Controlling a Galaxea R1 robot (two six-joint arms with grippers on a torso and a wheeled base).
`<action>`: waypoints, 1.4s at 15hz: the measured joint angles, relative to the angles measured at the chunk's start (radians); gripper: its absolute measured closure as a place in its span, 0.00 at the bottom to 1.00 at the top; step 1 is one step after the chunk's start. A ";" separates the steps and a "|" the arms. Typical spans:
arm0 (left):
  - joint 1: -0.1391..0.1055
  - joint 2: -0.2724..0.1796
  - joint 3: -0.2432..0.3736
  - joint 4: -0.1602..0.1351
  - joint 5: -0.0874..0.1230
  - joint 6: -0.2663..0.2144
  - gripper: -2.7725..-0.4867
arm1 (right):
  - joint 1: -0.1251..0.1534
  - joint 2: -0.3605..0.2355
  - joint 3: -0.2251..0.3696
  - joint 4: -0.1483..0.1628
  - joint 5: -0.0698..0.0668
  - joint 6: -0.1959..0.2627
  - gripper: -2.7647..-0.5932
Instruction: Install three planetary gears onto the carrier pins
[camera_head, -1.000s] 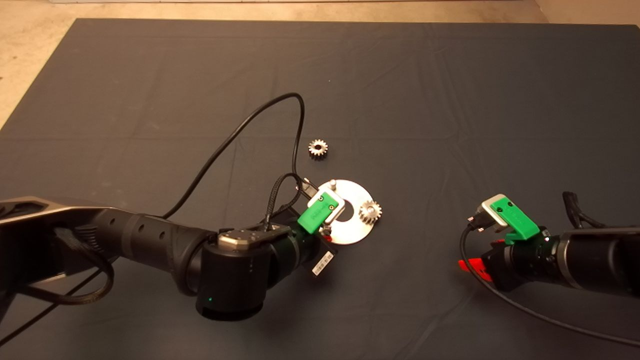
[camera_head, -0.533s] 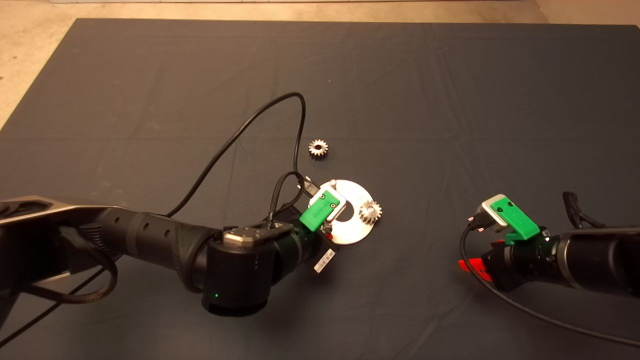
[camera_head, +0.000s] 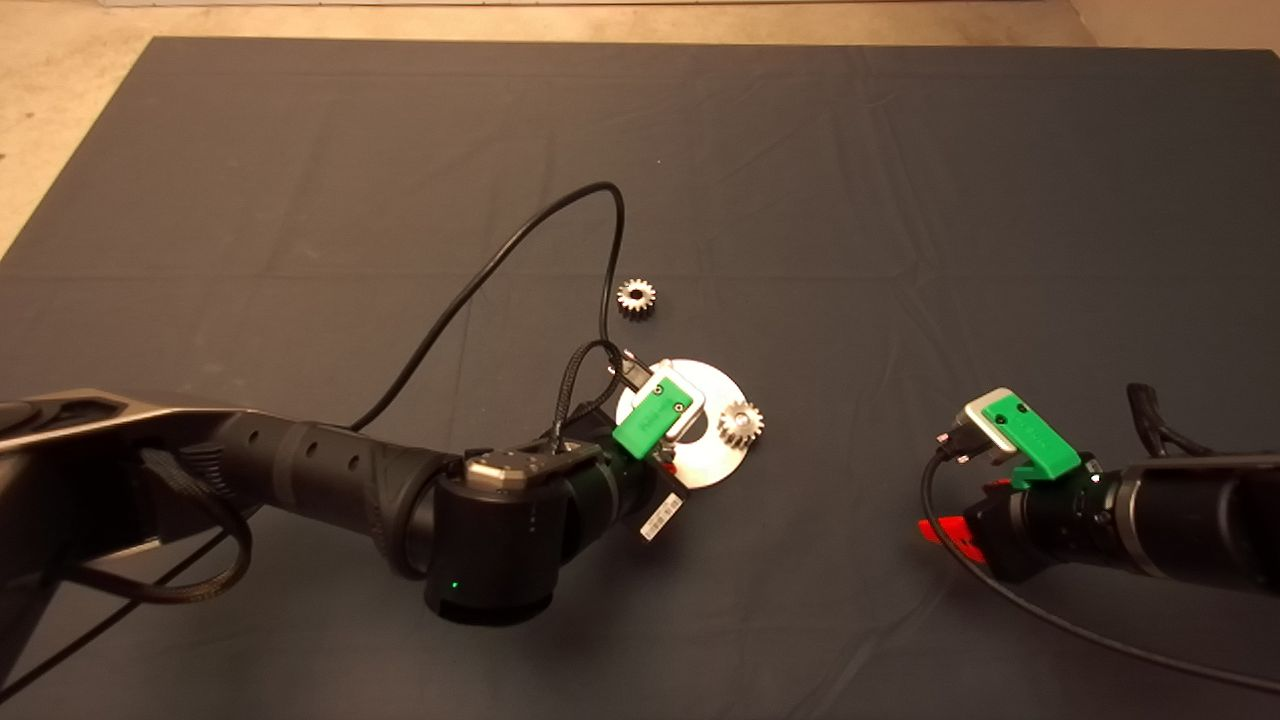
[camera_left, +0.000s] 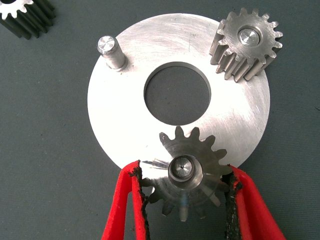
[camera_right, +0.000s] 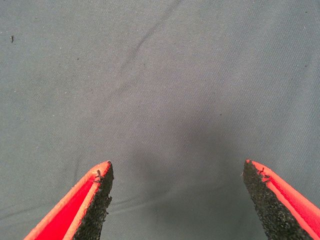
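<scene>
The shiny carrier disc (camera_head: 722, 388) lies mid-mat. In the left wrist view the disc (camera_left: 120, 110) shows one bare pin (camera_left: 111, 50) and one gear (camera_left: 246, 42) seated on a second pin. That seated gear also shows in the head view (camera_head: 741, 422). My left gripper (camera_head: 655, 445) hangs over the disc's near edge. In the left wrist view it (camera_left: 185, 171) is shut on a gear (camera_left: 186, 175) whose centre hole sits over the third pin. A third gear (camera_head: 636, 297) lies loose on the mat beyond the disc (camera_left: 22, 17). My right gripper (camera_head: 960, 528) is open and empty.
The left arm's black cable (camera_head: 520, 240) loops over the mat behind the disc, close to the loose gear. The right gripper (camera_right: 177, 200) hovers above bare dark mat to the right of the disc. Tan floor borders the mat's far edge.
My left arm has shifted a little to the right over the disc, and its gripper now covers the bare pin in the head view. The cable loop moved with it. The right arm has not moved.
</scene>
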 joint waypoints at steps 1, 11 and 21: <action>0.001 0.002 -0.005 0.000 0.000 0.001 0.95 | 0.000 0.000 0.000 0.000 0.000 0.000 0.39; 0.022 0.002 -0.016 0.014 -0.004 0.019 0.95 | 0.000 0.000 0.000 0.000 0.000 0.000 0.39; 0.023 0.001 -0.016 0.013 -0.004 0.020 0.86 | 0.000 0.000 0.000 0.000 0.000 0.000 0.39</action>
